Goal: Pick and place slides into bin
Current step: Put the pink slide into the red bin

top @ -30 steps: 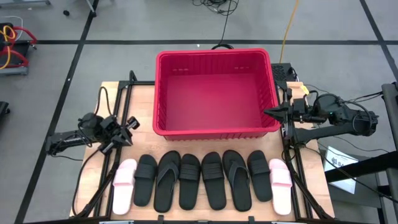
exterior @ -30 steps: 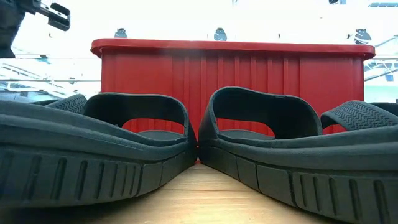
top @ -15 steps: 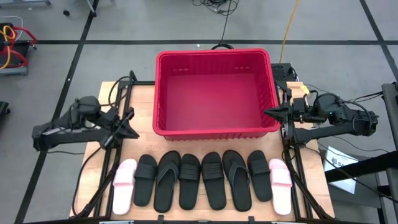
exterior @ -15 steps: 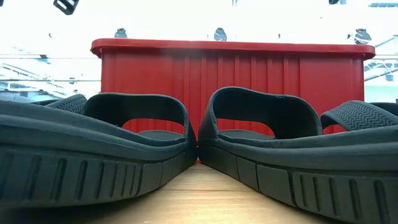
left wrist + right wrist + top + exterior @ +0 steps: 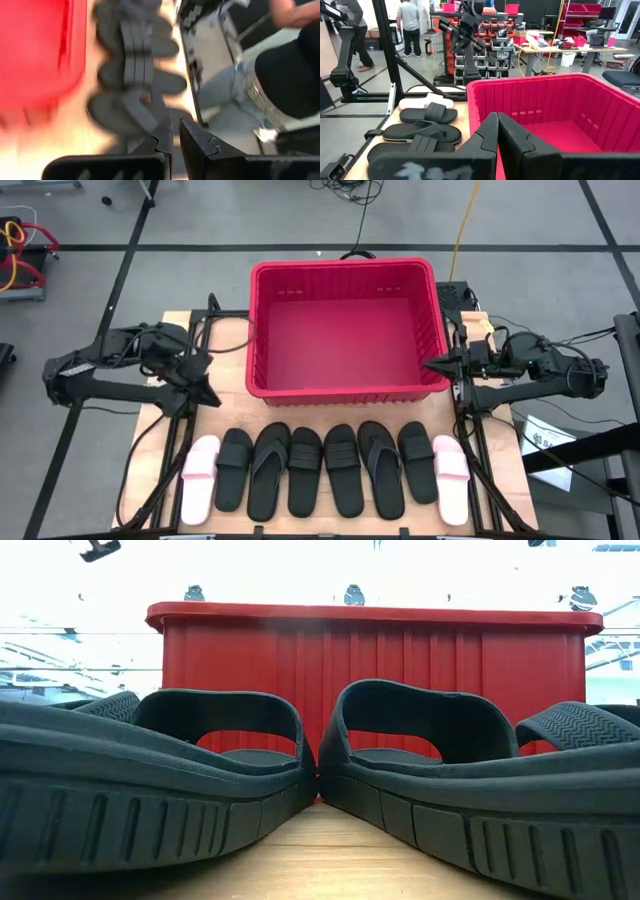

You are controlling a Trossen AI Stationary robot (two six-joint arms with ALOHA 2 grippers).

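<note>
The left gripper (image 5: pixel 207 395), fingers nearly closed and empty, is hovering above the row of slides (image 5: pixel 325 468), seemingly lining up a pick. The right gripper (image 5: pixel 432 363), closed, is waiting beside the empty bin (image 5: pixel 345 268).

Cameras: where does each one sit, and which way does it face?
High: overhead, straight down on the red slotted plastic bin; both arms show.
Low: tabletop level, facing black rubber slides and the bin wall; part of the left claw at top left.
Left wrist: above the slide row; left claw.
Right wrist: beside the bin, right claw shut.
All share the bin.
</note>
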